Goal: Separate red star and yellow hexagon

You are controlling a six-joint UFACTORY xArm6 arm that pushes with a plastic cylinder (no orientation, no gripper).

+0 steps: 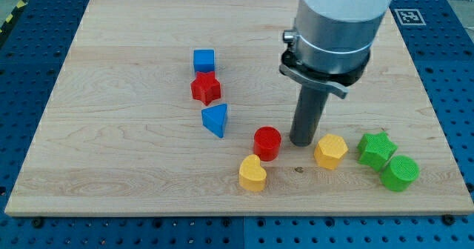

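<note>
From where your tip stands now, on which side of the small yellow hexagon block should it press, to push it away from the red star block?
Probably its flat face toward the view's left. My tip already stands just left of the yellow hexagon block, while the red star block lies far up-left. Pushing rightward widens the gap, though the green star block sits close behind.

Bright, even overhead light, soft short shadows, sharp focus, no glare.
</note>
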